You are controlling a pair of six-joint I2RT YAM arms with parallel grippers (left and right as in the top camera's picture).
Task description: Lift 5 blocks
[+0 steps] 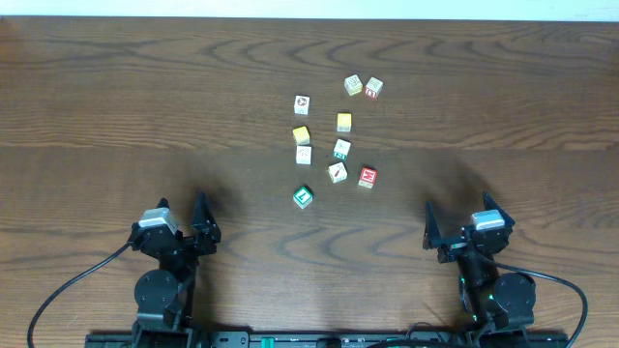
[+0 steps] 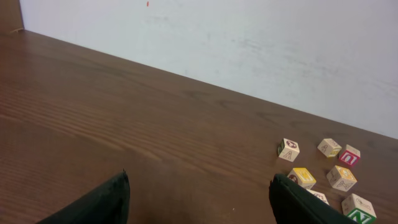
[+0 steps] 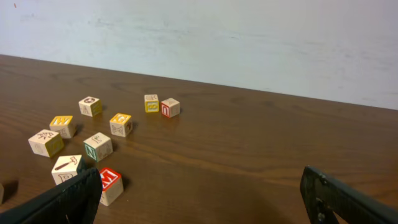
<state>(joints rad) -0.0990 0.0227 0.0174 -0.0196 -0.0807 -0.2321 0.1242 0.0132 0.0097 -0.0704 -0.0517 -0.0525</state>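
Left gripper (image 1: 181, 207) is partly open and right gripper (image 1: 456, 210) is gaping wide, both holding nothing, sitting at seven and five o'clock of the blocks (image 1: 304, 197) scattered on the table (image 1: 97, 97).

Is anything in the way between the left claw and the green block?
No, nothing I can see. Only bare table lies between the open left gripper and the green block.
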